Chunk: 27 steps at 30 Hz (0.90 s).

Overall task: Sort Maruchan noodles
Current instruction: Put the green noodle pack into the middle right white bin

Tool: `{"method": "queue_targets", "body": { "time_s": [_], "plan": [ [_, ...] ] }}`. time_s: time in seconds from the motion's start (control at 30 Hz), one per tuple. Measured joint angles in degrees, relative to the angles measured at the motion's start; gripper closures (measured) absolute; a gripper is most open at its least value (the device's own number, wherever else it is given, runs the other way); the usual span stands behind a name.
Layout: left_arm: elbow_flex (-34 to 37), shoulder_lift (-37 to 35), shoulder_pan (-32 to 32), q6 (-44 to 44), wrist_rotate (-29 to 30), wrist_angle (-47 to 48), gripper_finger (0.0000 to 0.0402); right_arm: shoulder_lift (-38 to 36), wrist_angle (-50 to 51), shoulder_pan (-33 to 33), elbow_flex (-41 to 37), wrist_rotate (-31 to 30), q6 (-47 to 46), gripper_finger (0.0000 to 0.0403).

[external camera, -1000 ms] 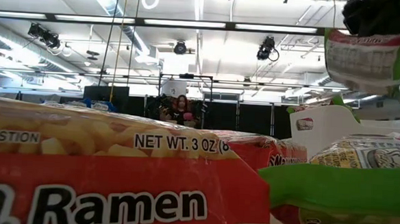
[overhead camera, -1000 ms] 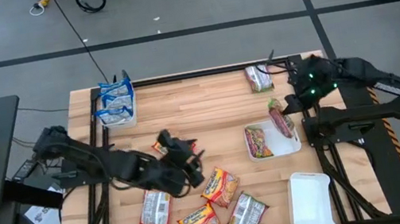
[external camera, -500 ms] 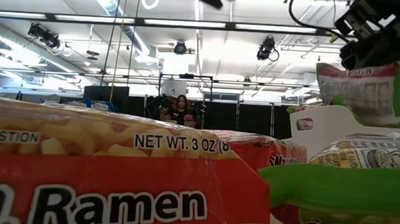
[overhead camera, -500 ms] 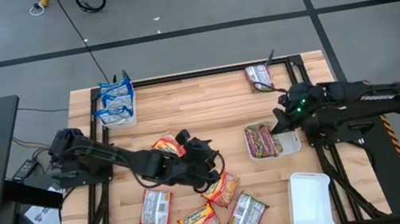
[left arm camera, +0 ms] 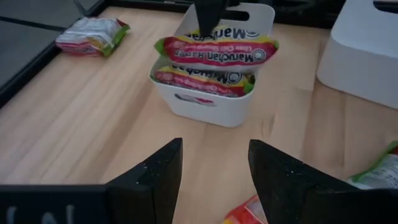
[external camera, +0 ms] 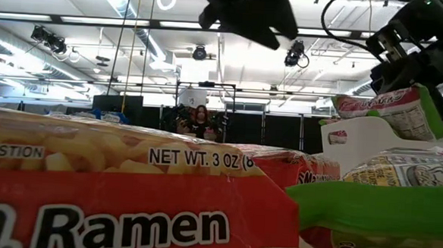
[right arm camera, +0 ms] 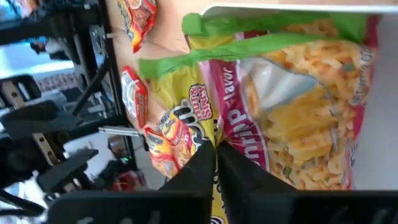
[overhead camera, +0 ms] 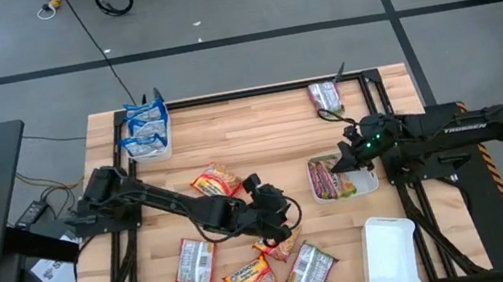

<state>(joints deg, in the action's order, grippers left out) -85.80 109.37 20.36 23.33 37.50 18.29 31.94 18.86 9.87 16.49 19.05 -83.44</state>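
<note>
My right gripper (overhead camera: pixel 343 158) is shut on a pink-and-green Maruchan packet (left arm camera: pixel 216 50) over a white tray (overhead camera: pixel 372 183) at the table's right, where a like packet (left arm camera: pixel 205 79) lies. My left gripper (overhead camera: pixel 279 220) hangs open near mid-table above a red-orange packet (overhead camera: pixel 278 245), touching nothing. More packets lie flat on the wood: a red one (overhead camera: pixel 217 180), a silver-pink one (overhead camera: pixel 195 261), an orange one (overhead camera: pixel 251 281), a green one (overhead camera: pixel 310 268) and a green-pink one (overhead camera: pixel 326 97). Blue packets (overhead camera: pixel 147 132) fill a far-left tray. My right gripper pinches the pink-and-green packet between its two fingers at one edge (right arm camera: pixel 219 134). The fingers (left arm camera: pixel 208 14) come down on it from above. The packet lies tilted across the tray, resting on the packet beneath it (left arm camera: pixel 205 79).
An empty white tray (overhead camera: pixel 391 255) sits at the near right corner. Black frame rails (overhead camera: pixel 224 97) run round the table. Bare wood lies open across the far middle (overhead camera: pixel 251 136). A person stands far off in the room behind (external camera: pixel 200 121).
My right gripper has come down and moved left toward the tray, and its packet, which hung upright below the fingers, now lies tilted in the tray. My left gripper has travelled toward the table's right and near edge, past the red packet, to above the red-orange one.
</note>
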Motion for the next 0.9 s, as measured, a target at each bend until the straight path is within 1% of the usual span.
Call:
{"method": "queue_targets", "body": {
  "time_s": [0.07, 0.17, 0.27, 0.33, 0.4, 0.47, 0.6, 0.67, 0.8, 0.9],
  "plan": [
    [0.0, 0.3, -0.3, 0.0, -0.2, -1.7, 0.0214, 0.0, -0.4, 0.0, 0.0, 0.1, 4.0, 0.0357],
    [0.0, 0.4, -0.5, -0.4, -0.3, -1.4, 0.0214, 0.0, -0.5, 0.0, 1.2, 0.4, 11.0, 0.0329],
    [0.0, 0.4, -0.8, -0.4, -0.3, -1.4, 0.0214, -0.1, -0.3, 0.0, 4.0, 1.8, 19.7, 0.0301],
    [0.0, 0.4, -1.1, -0.5, -0.3, -1.4, 0.0214, -0.1, 2.6, 0.0, 6.9, 1.9, 25.3, 0.0286],
    [0.0, 0.4, -1.5, -0.5, -1.1, -1.5, 0.0214, 0.5, 8.8, 0.0, 10.7, 1.4, 31.3, 0.0279],
    [0.0, 0.5, -2.4, -0.6, -3.1, -1.6, 0.0214, 1.8, 17.6, 0.0, 15.2, -0.5, 38.7, 0.0277],
    [0.0, 1.8, -4.0, -0.7, -6.0, -2.2, 0.0214, 6.3, 35.2, -0.2, 23.6, -6.8, 53.0, 0.0276],
    [0.0, 2.6, -4.6, -1.6, -6.6, -2.8, 0.0214, 9.3, 41.3, -1.2, 26.7, -10.0, 60.3, 0.0276],
    [0.0, 4.7, -5.6, -2.2, -7.3, -6.8, 0.0214, 15.8, 49.9, -4.7, 28.9, -14.3, 73.4, 0.0276],
    [0.0, 6.4, -6.1, -3.4, -8.3, -10.0, 0.0214, 21.7, 54.5, -7.5, 28.5, -15.7, 79.2, 0.0276]
  ]
}}
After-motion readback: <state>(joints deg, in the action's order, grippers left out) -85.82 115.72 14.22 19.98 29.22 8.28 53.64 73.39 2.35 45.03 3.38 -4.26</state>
